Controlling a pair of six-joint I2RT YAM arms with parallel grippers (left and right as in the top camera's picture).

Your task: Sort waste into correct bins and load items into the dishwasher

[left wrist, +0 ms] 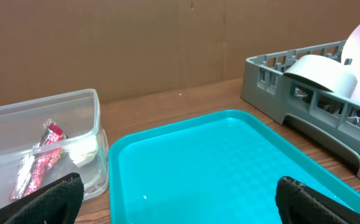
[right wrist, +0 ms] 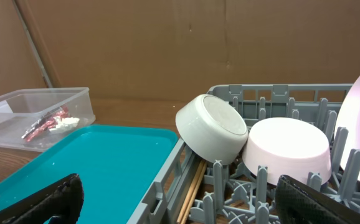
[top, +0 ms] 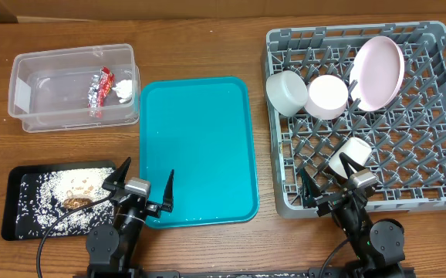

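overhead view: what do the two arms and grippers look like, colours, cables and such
Both arms are black, with round joint housings. The left gripper and right gripper each have two black, tapering, pointed fingers, with a small silver-grey block mounted behind them. A thin black cable trails from each arm. No markings are legible.

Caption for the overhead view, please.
Open left gripper and right gripper at front; teal tray centre; wrappers in clear bin, rice on black tray, dishes in grey rack.
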